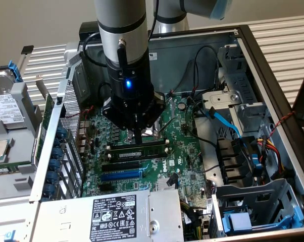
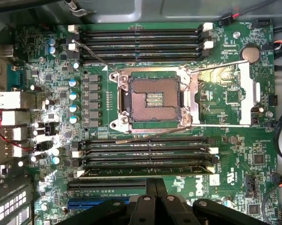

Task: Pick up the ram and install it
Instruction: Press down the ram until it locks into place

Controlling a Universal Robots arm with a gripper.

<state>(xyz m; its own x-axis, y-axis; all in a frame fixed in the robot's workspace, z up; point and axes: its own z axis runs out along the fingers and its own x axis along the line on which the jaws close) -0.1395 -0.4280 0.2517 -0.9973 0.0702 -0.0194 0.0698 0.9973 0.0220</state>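
A: Where is the ram (image 1: 138, 150) sitting right now?

B: It is lying in one of the long black slots (image 1: 122, 164) of the motherboard (image 1: 185, 146), at the centre of the exterior view, directly under the gripper (image 1: 138, 139). In the wrist view it is showing as the green strip (image 2: 145, 171) in the lower middle of the frame, just above the gripper's black fingers (image 2: 156, 202).

A: And the fingers?

B: They are pressed together, with the tips coming down onto the stick's top edge; I am not seeing them clamped around it.

A: Which way is it running?

B: Its long axis is running left to right across both frames, parallel to the neighbouring slots, standing on edge.

A: How would it handle?

B: I am judging it light, stiff and thin, but fragile at the chips and contacts. Holding it by the flat faces near mid-length looks safest.
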